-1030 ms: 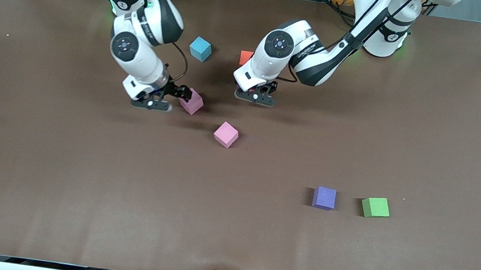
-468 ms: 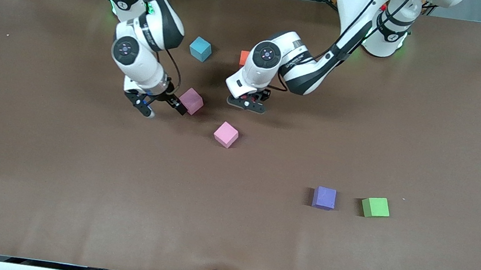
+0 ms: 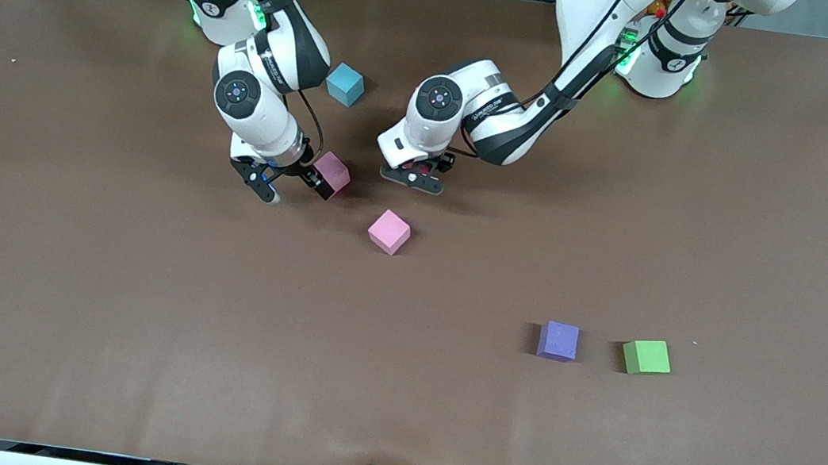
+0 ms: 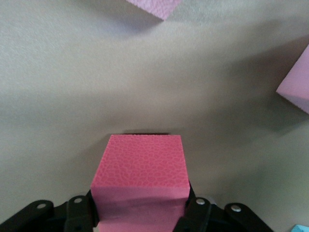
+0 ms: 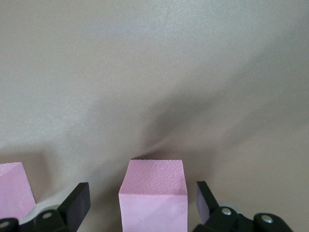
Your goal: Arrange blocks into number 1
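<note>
My left gripper [image 3: 413,176] is shut on the red block [image 4: 140,169], held low over the table between the light-blue cube and the pink blocks. My right gripper [image 3: 290,186] is open around one pink block [image 3: 331,174]. In the right wrist view this pink block [image 5: 153,193] stands between the fingers [image 5: 77,200] with a gap on each side. The second pink block [image 3: 389,231] lies nearer the front camera. The purple block [image 3: 558,340] sits toward the left arm's end. The orange block is hidden by the left arm.
A light-blue cube [image 3: 345,84] sits farther from the camera, beside the right arm's wrist. A green cube [image 3: 646,357] lies beside the purple block. The brown table [image 3: 130,323] stretches wide on the camera's side.
The left gripper carried the red block toward the right arm's end, and its arm now covers the orange block. The right gripper turned and closed in on the pink block.
</note>
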